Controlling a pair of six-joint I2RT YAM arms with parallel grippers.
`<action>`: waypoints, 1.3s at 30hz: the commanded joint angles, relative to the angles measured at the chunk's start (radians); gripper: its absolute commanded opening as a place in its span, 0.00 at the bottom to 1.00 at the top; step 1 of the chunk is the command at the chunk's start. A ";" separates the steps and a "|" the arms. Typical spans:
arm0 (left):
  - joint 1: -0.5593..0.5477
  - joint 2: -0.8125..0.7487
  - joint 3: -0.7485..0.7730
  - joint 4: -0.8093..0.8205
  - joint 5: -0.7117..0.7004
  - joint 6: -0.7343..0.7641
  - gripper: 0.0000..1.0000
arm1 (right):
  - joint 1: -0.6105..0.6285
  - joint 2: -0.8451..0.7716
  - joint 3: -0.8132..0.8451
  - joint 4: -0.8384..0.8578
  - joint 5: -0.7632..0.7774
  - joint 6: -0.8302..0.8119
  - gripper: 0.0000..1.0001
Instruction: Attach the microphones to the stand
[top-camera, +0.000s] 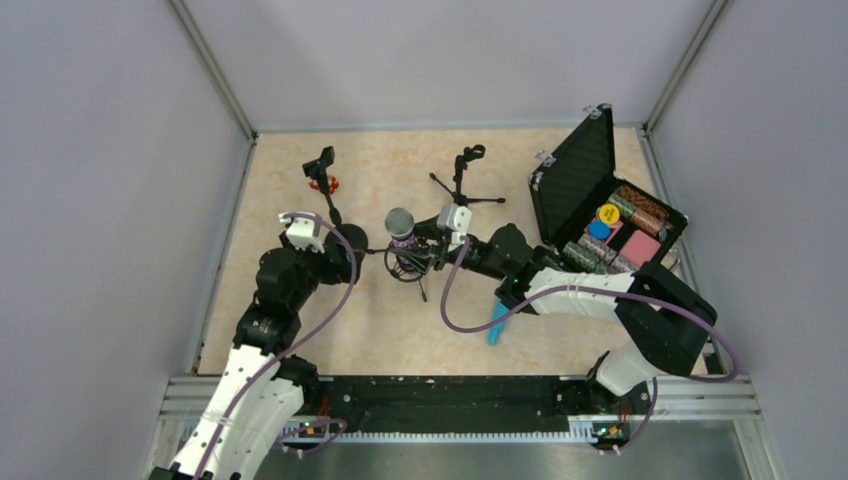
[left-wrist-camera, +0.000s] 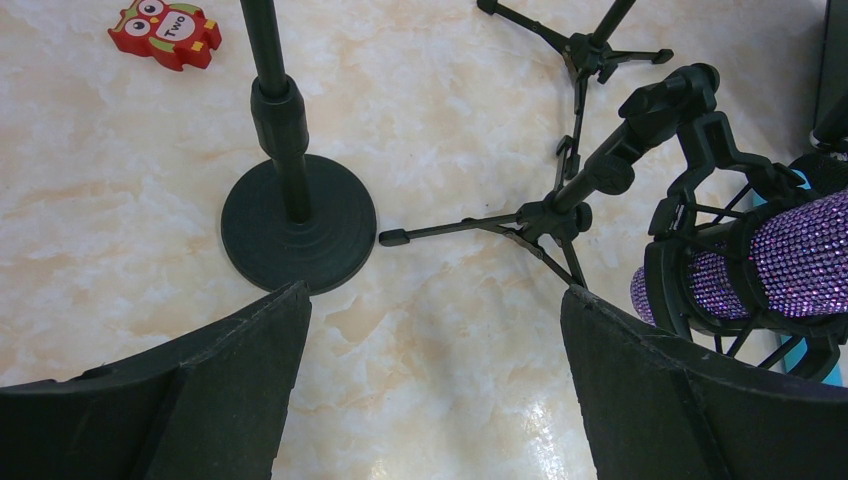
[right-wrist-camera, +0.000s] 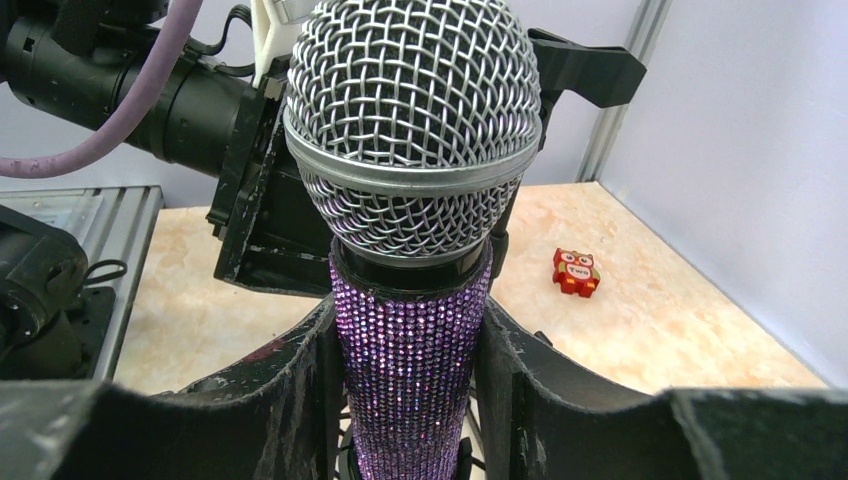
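Your right claw grasps the mic: seat it squarely in the cradle before letting go. Left claw: released.

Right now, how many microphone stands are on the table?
3. A round-base stand left of centre; an empty tripod stand at the back; a shock-mount tripod stand in the middle, its mount around the glittery purple microphone. Others may be hidden.

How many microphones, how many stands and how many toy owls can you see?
Microphones: 2 (purple microphone, turquoise microphone)
Stands: 3 (round-base stand, middle tripod stand, back tripod stand)
Toy owl: 1
Total: 6
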 joint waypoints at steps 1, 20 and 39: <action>0.004 -0.010 0.019 0.032 -0.006 0.013 0.99 | 0.012 0.008 -0.014 0.073 0.034 0.008 0.04; 0.004 -0.005 0.019 0.035 -0.017 0.012 0.99 | 0.013 -0.028 -0.060 0.175 0.056 0.049 0.82; 0.003 -0.007 0.018 0.037 -0.012 0.010 0.99 | 0.000 -0.244 -0.187 0.132 0.066 0.183 0.91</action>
